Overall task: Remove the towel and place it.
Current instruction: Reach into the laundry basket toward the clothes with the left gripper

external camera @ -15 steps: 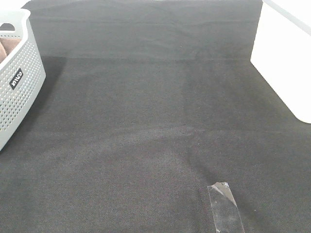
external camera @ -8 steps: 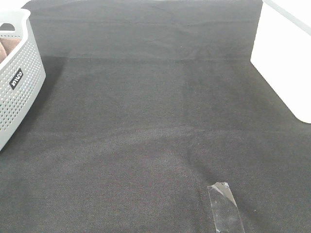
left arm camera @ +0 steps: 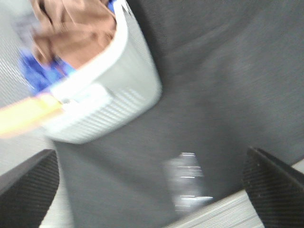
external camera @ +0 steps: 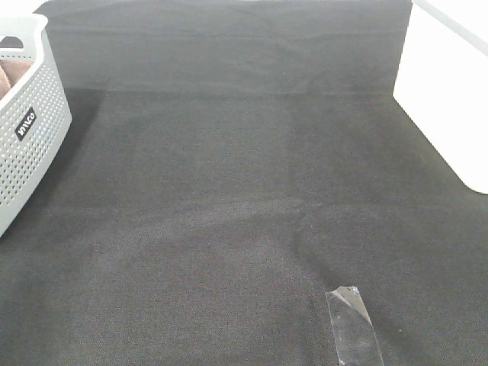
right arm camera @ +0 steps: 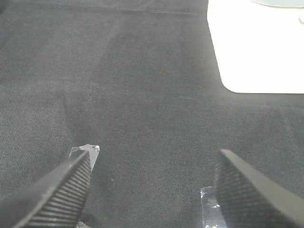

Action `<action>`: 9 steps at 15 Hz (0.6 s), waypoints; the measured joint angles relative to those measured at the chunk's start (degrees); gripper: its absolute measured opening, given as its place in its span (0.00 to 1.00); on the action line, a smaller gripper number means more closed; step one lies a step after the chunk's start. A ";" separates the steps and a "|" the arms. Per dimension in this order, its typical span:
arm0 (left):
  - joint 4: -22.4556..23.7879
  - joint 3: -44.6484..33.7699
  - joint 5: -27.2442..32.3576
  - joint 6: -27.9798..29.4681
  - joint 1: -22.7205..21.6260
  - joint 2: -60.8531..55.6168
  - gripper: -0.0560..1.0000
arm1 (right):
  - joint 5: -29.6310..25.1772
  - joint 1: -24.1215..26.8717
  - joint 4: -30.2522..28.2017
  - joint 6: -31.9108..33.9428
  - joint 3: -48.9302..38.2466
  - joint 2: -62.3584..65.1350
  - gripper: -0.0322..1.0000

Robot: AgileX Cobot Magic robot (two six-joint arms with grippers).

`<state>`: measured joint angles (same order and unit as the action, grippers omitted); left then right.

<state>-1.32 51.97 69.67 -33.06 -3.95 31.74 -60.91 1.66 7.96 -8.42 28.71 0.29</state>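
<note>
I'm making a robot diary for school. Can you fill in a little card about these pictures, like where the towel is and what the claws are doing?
towel: brown, bunched up inside the basket
basket: pale grey, full of little holes, at the left of the high view
also in basket: blue item, too blurred to name
table cover: dark grey cloth
tape: clear strip stuck on the cloth, near the front
white board: far right
left claw: open, empty, near the basket
right claw: open, empty, over the cloth by the tape
</note>
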 joint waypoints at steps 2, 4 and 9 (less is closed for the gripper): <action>3.15 12.38 0.11 -9.40 0.00 14.32 0.99 | 0.00 0.00 0.00 0.00 0.00 0.00 0.68; 5.79 22.40 0.00 -15.93 0.00 27.73 0.99 | 0.00 0.00 0.00 0.00 0.00 0.00 0.68; 18.96 35.18 -0.29 -21.08 -0.69 54.72 0.99 | 0.00 0.00 0.00 0.00 0.00 0.00 0.68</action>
<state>17.65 87.15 69.39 -54.14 -4.64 86.46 -60.91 1.66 7.96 -8.42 28.71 0.29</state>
